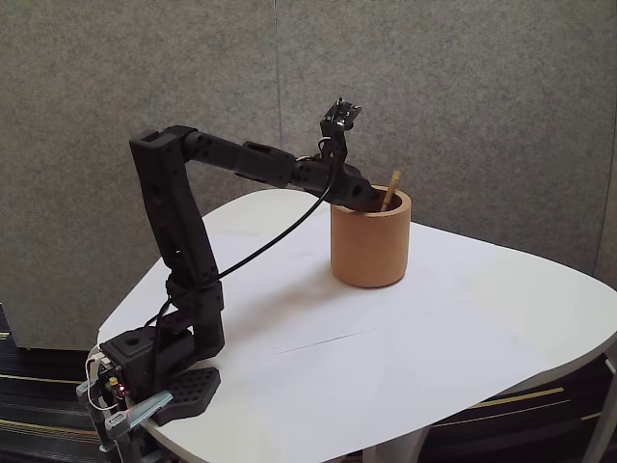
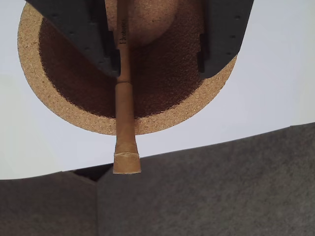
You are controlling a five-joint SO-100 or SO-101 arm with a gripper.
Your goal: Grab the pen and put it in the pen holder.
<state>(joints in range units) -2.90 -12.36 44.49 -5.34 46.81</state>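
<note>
**Jaws part open over the holder, pen resting inside**

Jaws stand part open in the wrist view, pinching nothing: the gripper hangs over the mouth of the pen holder, with the pen lying along the inner edge of the left-hand finger and a gap across to the right-hand finger. Whether the pen touches that finger cannot be told.

From left to right in the fixed view, the black arm rises from its base at the table edge, a black cable loops beneath it, and the gripper dips at the rim of the pen holder. The pen stands tilted inside, its upper end poking above the far right of the rim.

The pen looks light, stiff and smooth, a thin wooden shaft likely to roll or slip under a loose pinch; mid-shaft, square across the jaws, seems the surest place to take it. The holder appears thick-walled and steady. Judged from this, the pen is in place and the task looks all but done.
</note>
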